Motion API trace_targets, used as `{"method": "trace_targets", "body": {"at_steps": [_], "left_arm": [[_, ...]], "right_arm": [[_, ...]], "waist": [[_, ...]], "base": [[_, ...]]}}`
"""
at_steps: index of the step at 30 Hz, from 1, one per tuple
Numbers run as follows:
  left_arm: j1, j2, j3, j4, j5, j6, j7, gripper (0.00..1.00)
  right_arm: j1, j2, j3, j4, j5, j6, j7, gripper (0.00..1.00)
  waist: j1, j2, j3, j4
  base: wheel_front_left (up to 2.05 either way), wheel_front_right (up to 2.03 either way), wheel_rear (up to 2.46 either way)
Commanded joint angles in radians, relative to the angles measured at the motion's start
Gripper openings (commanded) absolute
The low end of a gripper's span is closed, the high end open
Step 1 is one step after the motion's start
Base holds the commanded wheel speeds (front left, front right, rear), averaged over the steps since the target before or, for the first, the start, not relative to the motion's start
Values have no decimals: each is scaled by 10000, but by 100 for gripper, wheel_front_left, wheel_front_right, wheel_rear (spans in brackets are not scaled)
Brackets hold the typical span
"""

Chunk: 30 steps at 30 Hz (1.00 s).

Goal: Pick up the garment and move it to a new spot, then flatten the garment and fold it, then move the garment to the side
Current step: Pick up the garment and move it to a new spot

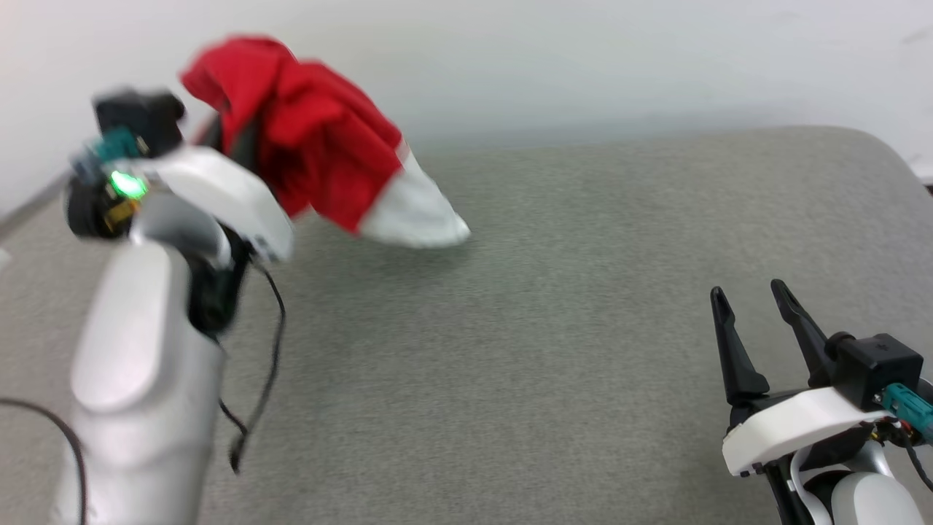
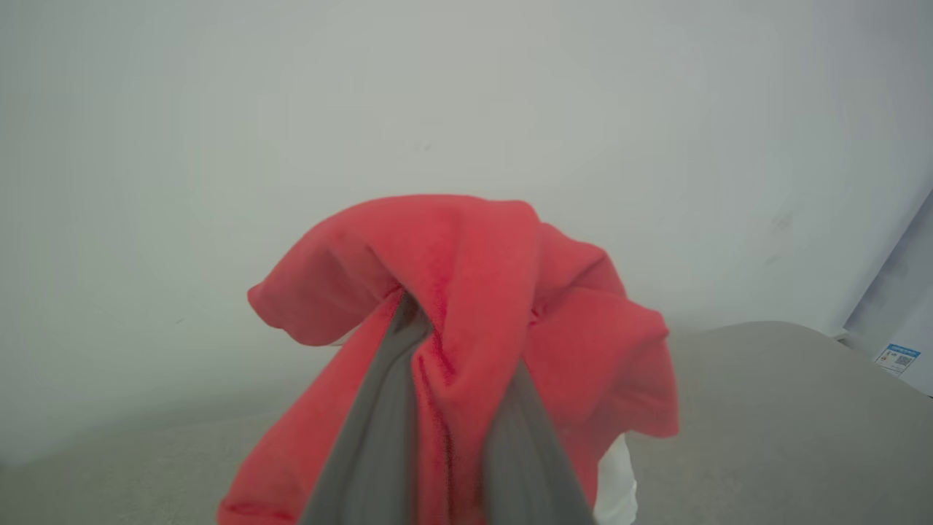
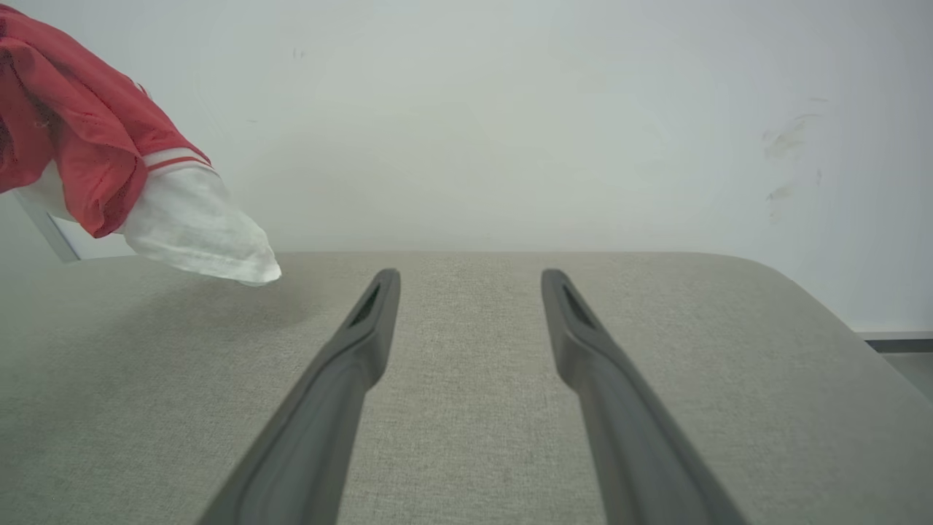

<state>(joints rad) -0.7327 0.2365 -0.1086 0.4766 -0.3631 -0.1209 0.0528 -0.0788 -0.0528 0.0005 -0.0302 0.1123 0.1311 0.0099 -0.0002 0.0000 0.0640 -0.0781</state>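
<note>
Left end effector (image 2: pixel 453 337) is pinching the jersey (image 2: pixel 466 255). In the left wrist view the two dark fingers (image 2: pixel 375 437) run up into a thick fold of red fabric that's squeezed between them, and the tips are buried in the cloth. The rest of the red drapes over and around the fingers in a bunched heap, with a bit of white peeking out at the lower right.

From the head view the jersey (image 1: pixel 313 146) hangs up in the air off that raised left arm, at the far left of the worktop (image 1: pixel 547 328), in front of the pale wall (image 1: pixel 583 58). It's all crumpled, and a white sleeve (image 1: pixel 412 211) droops down to the right as the lowest part. The sleeve tip sits really close to the surface with a shadow under it. Honestly can't tell if it's brushing the fabric top or just clear of it. The left arm is pretty blurry here, with a green light (image 1: pixel 127 184) on the wrist and a black cable (image 1: pixel 270 350) dangling off it.

Right end effector (image 1: pixel 747 292) is down at the near right, well apart from the jersey, with its fingers spread and nothing between them. Its own wrist view shows the same open gap (image 3: pixel 470 281) over bare grey worktop (image 3: pixel 466 437), with the jersey (image 3: pixel 87 138) off in the upper left, red-white striped trim (image 3: pixel 171 159) where the white sleeve (image 3: pixel 197 226) starts.
</note>
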Motion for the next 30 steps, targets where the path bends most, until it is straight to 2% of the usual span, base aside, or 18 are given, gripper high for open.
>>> {"method": "trace_targets", "body": {"at_steps": [1, 6, 9, 10, 15, 16, 17, 19, 24, 30], "left_arm": [[427, -42, -81, -139, -52, -19, -62, 0], [2419, -468, -1019, -1076, -136, -76, -226, 0], [3510, -991, -1818, -1410, -305, -80, -209, 0], [4316, -1348, -2450, -1380, -640, -83, -222, 0], [4874, -1731, -3101, -1067, -1081, -89, -527, 2], [4949, -1745, -3193, -1041, -1183, -85, -633, 46], [4948, -1749, -3271, -1079, -1101, -38, -858, 100], [4930, -1780, -3391, -1229, -1025, 51, -1356, 100], [4789, -1814, -3464, -1969, -434, 630, -2636, 100], [4885, -1582, -2775, -2694, -98, 1489, -3006, 100]], "right_arm": [[122, 31, -5, -56, 19, -7, 10, 100], [250, 32, -134, -162, 39, -5, 36, 100], [244, 31, -229, -226, 59, -7, 55, 100], [100, 32, -304, -301, 8, -7, 98, 100], [-10, 29, -424, -359, -25, -7, 98, 100], [6, 29, -471, -360, -30, -7, 95, 100], [33, 29, -520, -358, -30, -7, 97, 100], [116, 29, -620, -346, -43, -5, 112, 100], [377, 30, -780, -360, -92, -7, 159, 100], [701, 31, -888, -427, -21, -7, 244, 100]], "waist": [[2, 0, 46, -312], [2, 0, 214, -524], [2, 0, 387, -505], [2, 0, 519, -431], [2, 0, 555, -244], [2, 0, 514, -191], [2, 0, 467, -131], [2, 0, 336, -14], [2, 0, -156, 296], [2, 0, -609, 578]], "base": [[0, 0, 0], [0, 0, 0], [0, 0, 0], [0, 0, 0], [0, 0, 0], [0, 0, 0], [0, 0, 0], [0, 0, 0], [0, 0, 0], [0, 0, 0]]}}
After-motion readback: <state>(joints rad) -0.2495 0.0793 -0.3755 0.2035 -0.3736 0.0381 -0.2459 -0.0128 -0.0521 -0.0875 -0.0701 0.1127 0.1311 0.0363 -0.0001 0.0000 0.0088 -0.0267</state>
